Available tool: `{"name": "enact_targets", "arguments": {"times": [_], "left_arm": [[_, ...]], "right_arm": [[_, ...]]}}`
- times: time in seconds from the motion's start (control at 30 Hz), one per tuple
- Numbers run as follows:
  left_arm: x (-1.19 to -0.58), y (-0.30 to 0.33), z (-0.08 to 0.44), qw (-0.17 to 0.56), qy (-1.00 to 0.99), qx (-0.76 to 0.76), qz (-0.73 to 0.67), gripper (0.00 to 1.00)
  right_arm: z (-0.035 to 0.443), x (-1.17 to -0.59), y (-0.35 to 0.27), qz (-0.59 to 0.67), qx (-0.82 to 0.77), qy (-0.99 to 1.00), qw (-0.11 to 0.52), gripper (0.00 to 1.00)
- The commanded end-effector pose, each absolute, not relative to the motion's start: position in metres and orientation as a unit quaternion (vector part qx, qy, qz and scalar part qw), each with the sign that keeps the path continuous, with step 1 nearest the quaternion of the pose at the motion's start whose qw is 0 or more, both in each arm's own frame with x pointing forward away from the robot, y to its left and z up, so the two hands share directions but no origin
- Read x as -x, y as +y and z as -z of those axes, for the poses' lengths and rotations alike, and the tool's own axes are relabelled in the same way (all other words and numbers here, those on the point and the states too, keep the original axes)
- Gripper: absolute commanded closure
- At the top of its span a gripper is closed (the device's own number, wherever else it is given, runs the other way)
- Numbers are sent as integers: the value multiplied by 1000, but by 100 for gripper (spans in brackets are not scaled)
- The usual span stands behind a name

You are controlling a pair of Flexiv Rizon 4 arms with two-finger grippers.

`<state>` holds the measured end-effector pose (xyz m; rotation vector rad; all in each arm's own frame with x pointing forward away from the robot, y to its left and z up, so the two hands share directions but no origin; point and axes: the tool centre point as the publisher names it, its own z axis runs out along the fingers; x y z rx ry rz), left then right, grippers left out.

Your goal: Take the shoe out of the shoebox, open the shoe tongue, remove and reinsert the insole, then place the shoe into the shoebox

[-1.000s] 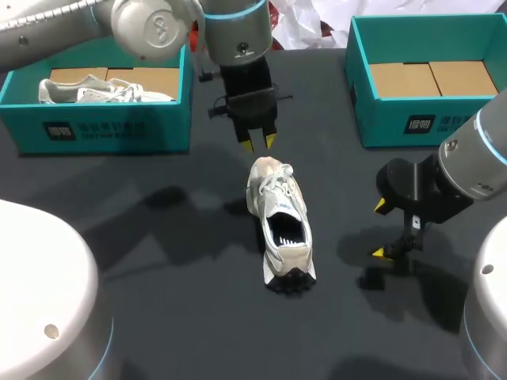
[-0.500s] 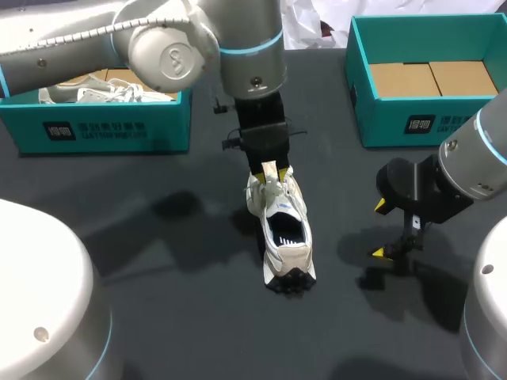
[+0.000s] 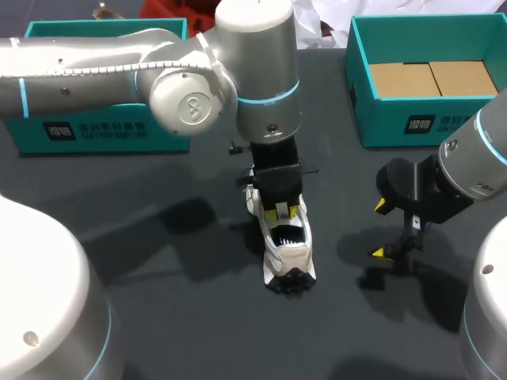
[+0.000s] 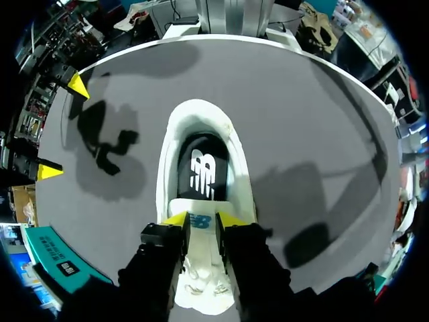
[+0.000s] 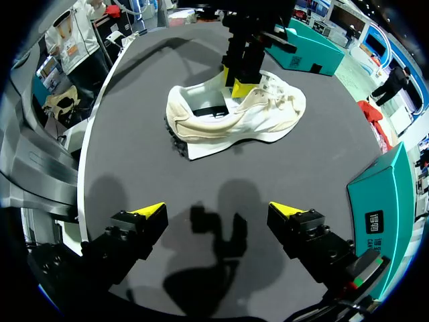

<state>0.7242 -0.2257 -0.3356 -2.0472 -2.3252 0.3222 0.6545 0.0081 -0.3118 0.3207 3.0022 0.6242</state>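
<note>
L hand (image 4: 203,219), nrly closed, pinches the shoe tongue (image 4: 200,235).

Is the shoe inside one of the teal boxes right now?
No, the shoe stands on the dark table, clear of the left box and the right box.

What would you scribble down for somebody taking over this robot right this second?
Left claw: shut on the tongue of the cream-white sneaker, which stands on its sole on the dark table.
Right claw: open, empty, hovering beside the sneaker.
Done: sneaker is out on the table; the open teal cardboard shoebox waits on the right.
Left: pull the tongue open, lift out and refit the black insole, box the sneaker.
</note>
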Motion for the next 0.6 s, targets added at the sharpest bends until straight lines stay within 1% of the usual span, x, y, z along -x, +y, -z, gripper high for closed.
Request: {"name": "enact_targets", "arguments": {"times": [0.03, 0.13, 0.37, 0.43, 0.6], "left_arm": [[-720, -219, 323, -3, -747, 657, -104, 75], [-718, -220, 321, -8, -747, 656, -103, 75], [-716, -223, 349, 13, -757, 646, -96, 75], [-715, -220, 345, 10, -759, 644, -101, 75], [-717, -214, 314, -20, -759, 642, -105, 73]], "right_arm": [[312, -652, 7, -202, -104, 973, 31, 0], [312, -652, 7, -202, -104, 973, 31, 0], [312, -652, 7, -202, -104, 973, 31, 0], [312, -652, 7, -202, -104, 973, 31, 0], [312, -652, 7, -202, -104, 973, 31, 0]]}}
